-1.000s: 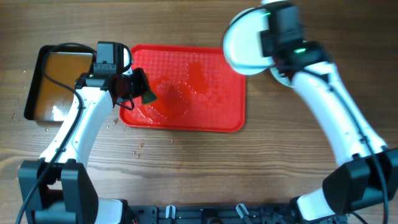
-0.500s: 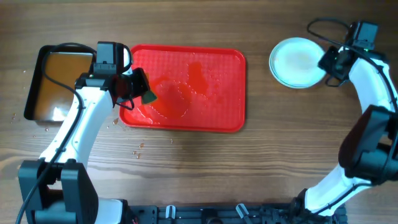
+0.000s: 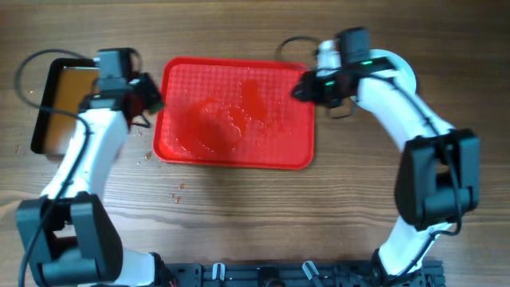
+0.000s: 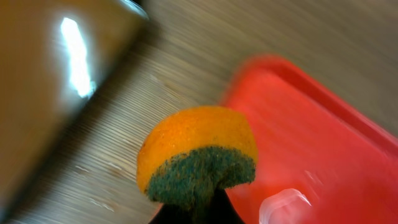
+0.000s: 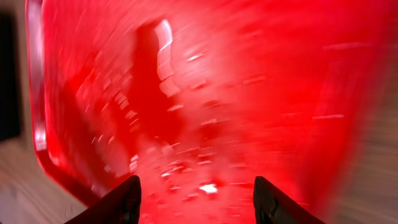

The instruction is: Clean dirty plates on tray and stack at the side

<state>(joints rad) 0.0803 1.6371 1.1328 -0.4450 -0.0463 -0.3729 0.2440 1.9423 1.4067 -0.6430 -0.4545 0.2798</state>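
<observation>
Our right gripper [image 3: 304, 86] hangs empty, jaws apart, over the tray's [image 3: 239, 150] right edge, the plates [image 3: 405, 69] on the table beyond it; our left gripper [image 3: 148, 97] clamps a sponge [image 4: 196, 155] beside the tray

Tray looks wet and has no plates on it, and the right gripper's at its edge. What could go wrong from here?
1. The right gripper, open, sits at the right rim of the tray; dropping lower could shove it.
2. The right arm lies across the plates; a careless swing could clip them.
3. The left gripper is shut on the sponge over the table between pan and tray; it may drip.
</observation>
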